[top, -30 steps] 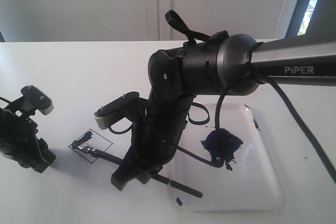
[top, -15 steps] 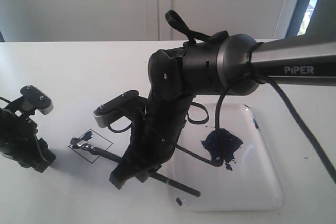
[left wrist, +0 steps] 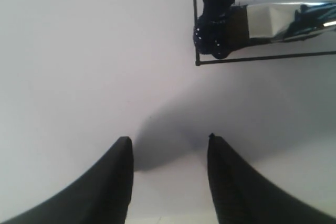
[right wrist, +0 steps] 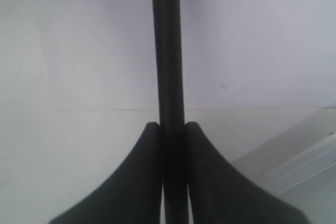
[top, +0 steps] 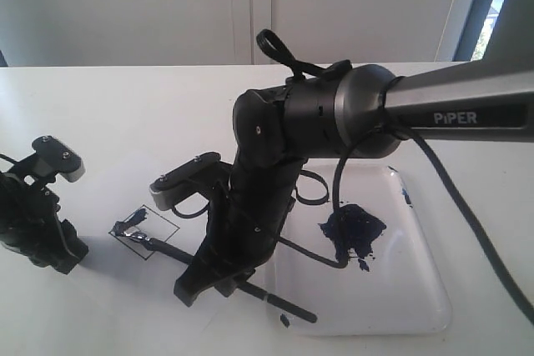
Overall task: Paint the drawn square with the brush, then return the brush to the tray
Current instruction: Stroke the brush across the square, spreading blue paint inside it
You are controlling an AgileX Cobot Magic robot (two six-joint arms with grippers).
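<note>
The drawn square point(top: 158, 224) is a thin black outline left of the tray, with a dark blue smear in its left corner. The brush point(top: 165, 248) lies slanted with its bristles point(top: 129, 224) on that smear, its silver ferrule just behind them and its handle end over the tray's front-left rim. My right gripper point(top: 219, 274) is shut on the handle point(right wrist: 167, 51). The left wrist view shows the wet bristles point(left wrist: 215, 35) inside the square's corner point(left wrist: 252, 59). My left gripper point(left wrist: 169, 140) is open and holds nothing, just left of the square point(top: 67, 254).
The glossy white tray point(top: 400, 289) lies at the right, holding an irregular dark blue paint blob point(top: 352, 229) with splatter dots. The right arm's bulky wrist and a black cable point(top: 338, 206) hang over the tray's left half. The white table runs back to a wall.
The right arm's wrist has shifted slightly left and lower. The brush has made a small stroke and its bristles stay in the square's left corner. The left gripper has not moved.
</note>
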